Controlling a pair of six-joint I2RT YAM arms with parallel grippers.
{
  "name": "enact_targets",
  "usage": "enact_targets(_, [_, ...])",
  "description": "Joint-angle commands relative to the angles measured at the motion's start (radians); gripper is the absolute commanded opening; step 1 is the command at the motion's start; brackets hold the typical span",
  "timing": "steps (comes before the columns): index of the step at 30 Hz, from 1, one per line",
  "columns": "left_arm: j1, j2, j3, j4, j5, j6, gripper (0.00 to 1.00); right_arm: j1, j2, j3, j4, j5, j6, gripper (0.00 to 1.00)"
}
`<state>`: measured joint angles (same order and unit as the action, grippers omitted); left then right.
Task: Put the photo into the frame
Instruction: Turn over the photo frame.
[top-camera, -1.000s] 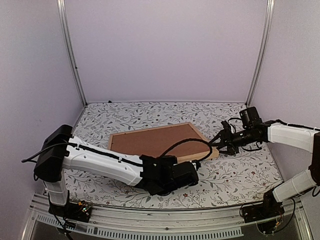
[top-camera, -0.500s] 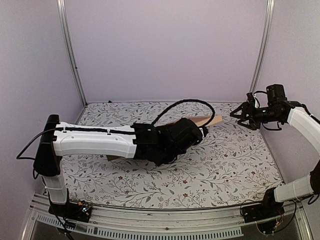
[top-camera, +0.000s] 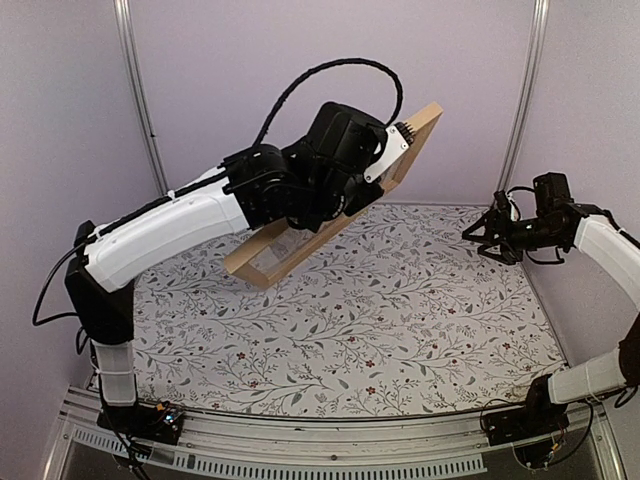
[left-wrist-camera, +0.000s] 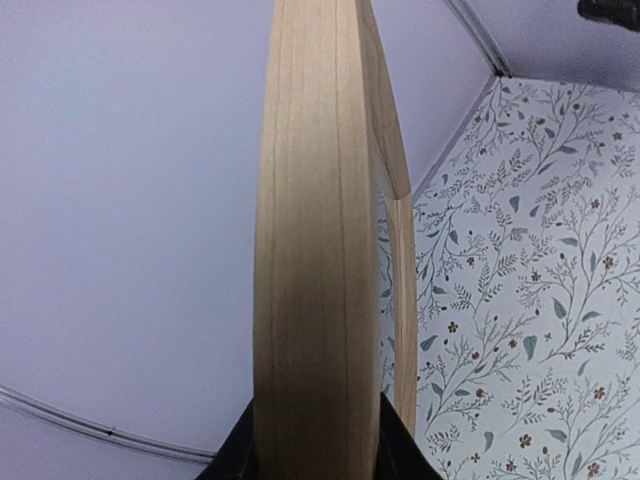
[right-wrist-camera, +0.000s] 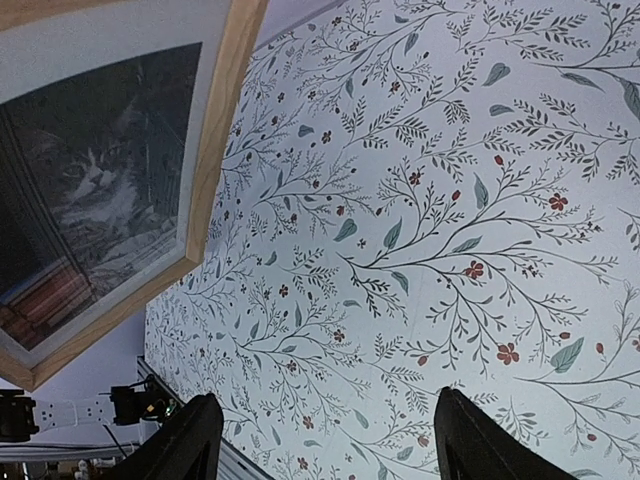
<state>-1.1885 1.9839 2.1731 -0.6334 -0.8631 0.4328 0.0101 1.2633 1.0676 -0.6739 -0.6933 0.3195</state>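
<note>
Robot test cell in a laboratory. My work surface is a table (top-camera: 430, 330) under a floral-print cover, boxed in by plain lilac panels (top-camera: 330, 130) set between aluminium posts (top-camera: 140, 110). My two arm bases (top-camera: 118, 395) stand on a slotted metal rail (top-camera: 330, 445) at the near edge, bare circuit boards (top-camera: 160, 420) beside them; exposed black cabling (top-camera: 330, 72) loops over one arm.

The frame (left-wrist-camera: 315, 250) is smooth pale wood; the floral table cover (top-camera: 400, 320) looks matt.
</note>
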Motion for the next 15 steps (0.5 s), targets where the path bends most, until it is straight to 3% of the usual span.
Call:
enact_targets(1, [0.054,-0.005,0.165,-0.020,-0.021,-0.049,0.00,-0.033,0.005,-0.035,0.027,-0.020,-0.017,0.76])
enact_targets(7, [0.150,-0.074,0.261,-0.107,0.213,-0.283,0.00,-0.039,0.012,-0.053,0.045,-0.023,-0.017,0.76])
enact_targets(15, [0.406,-0.250,0.105,-0.073,0.721,-0.679,0.00,-0.040,0.026,-0.087,0.080,-0.040,-0.006,0.77])
